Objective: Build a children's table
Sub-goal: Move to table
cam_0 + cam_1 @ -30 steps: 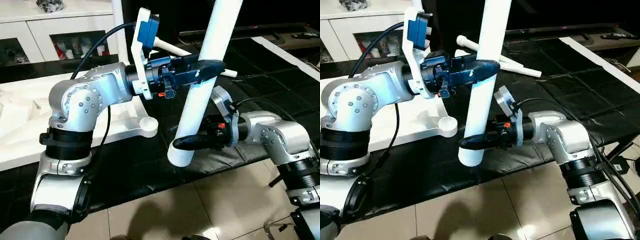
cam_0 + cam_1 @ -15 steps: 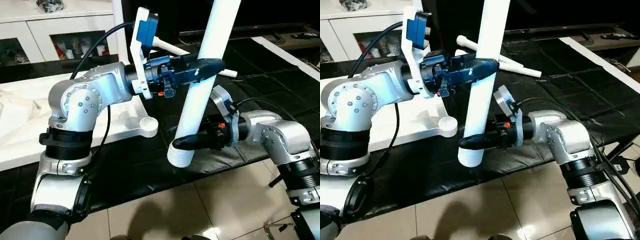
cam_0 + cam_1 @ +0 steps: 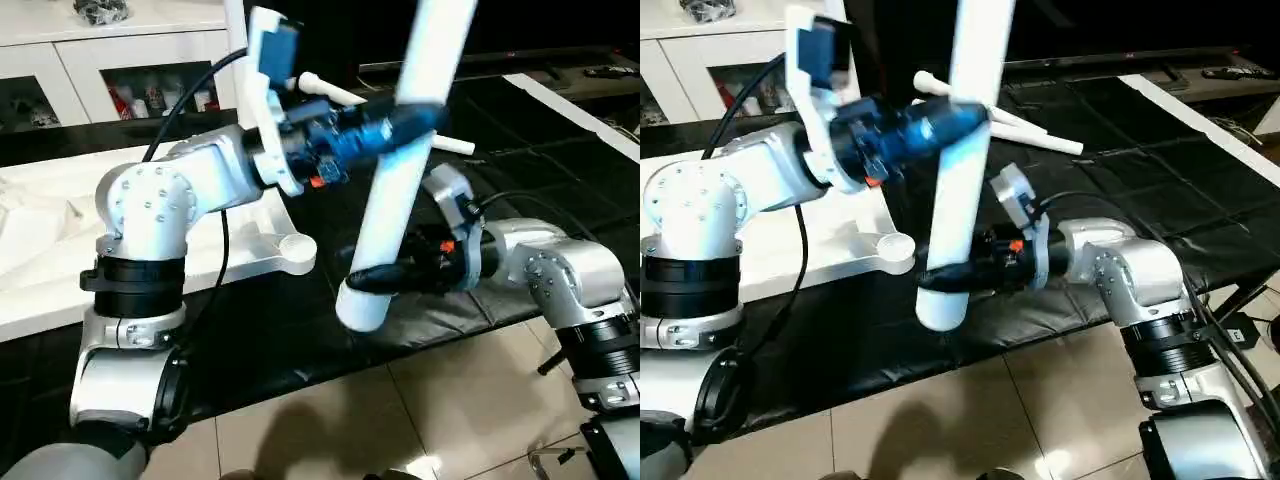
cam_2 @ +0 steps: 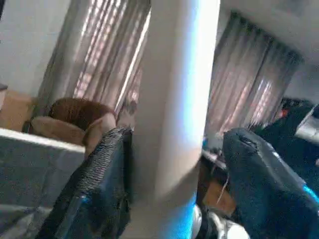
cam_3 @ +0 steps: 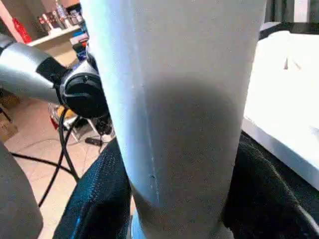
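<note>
White leg [image 4: 169,114] off one pad [image 4: 259,179]

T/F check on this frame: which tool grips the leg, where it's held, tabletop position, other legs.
1. The right tool is clamped on the held leg near its lower end. True.
2. The left tool is clamped tight on that leg. False: one finger stands clear of it.
3. The tabletop lies on the robot's right. False: it lies on its left.
4. Another leg lies on the black mat. True.
</note>
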